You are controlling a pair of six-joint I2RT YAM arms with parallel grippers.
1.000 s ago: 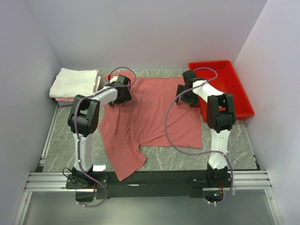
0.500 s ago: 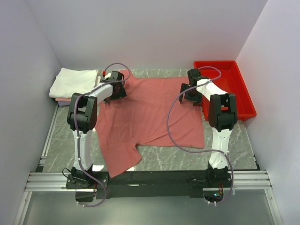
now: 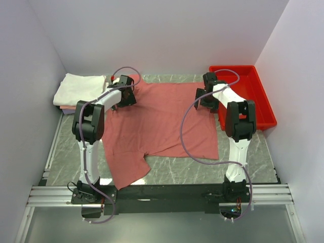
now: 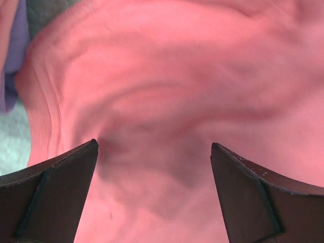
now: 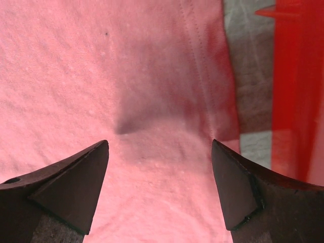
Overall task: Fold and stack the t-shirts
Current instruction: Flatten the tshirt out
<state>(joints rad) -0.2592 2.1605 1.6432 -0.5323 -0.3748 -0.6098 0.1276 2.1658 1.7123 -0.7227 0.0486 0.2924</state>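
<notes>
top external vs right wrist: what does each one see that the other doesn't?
Top external only: the whole shirt spread out, the folded stack at far left, and the left end effector at the shirt's far-left corner. Right wrist only: the stitched hem up close, and the right end effector open with cloth beneath it. Both: the red shirt, the red tray to its right, and the marble table.

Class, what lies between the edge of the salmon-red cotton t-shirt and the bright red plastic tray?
Only a bare strip of grey marbled tabletop separates t-shirt and tray, shown in the right wrist view.
</notes>
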